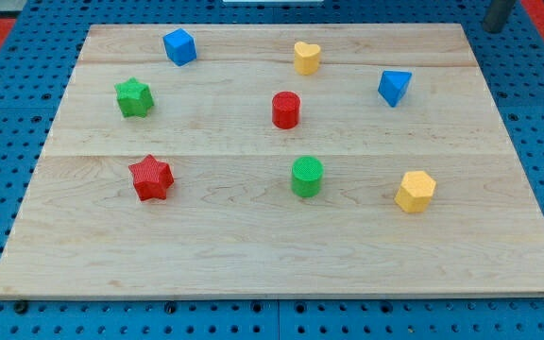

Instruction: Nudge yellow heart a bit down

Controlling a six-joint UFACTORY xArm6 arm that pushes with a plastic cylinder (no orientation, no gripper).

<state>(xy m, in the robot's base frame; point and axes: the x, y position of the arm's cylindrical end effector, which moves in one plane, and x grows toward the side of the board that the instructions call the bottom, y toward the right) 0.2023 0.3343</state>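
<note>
Blue pegboard surrounds a pale wooden board (281, 236) that fills most of the view. At the view's top right corner, off the board, a dark rod (499, 15) enters the frame; only a short stretch shows, and whether my tip itself is seen there I cannot tell. It holds nothing, touching no block. From the rod, the yellow heart (307, 58) lies well apart toward the view's left, near the board's top edge. Nearest the rod is the blue triangular block (395, 87), below and left of it. Farther left sit the red cylinder (286, 110), just below the heart, the blue cube (179, 46) and the green star (133, 97). Far below the rod are the yellow hexagon (415, 192), green cylinder (307, 177) and red star (151, 178).
</note>
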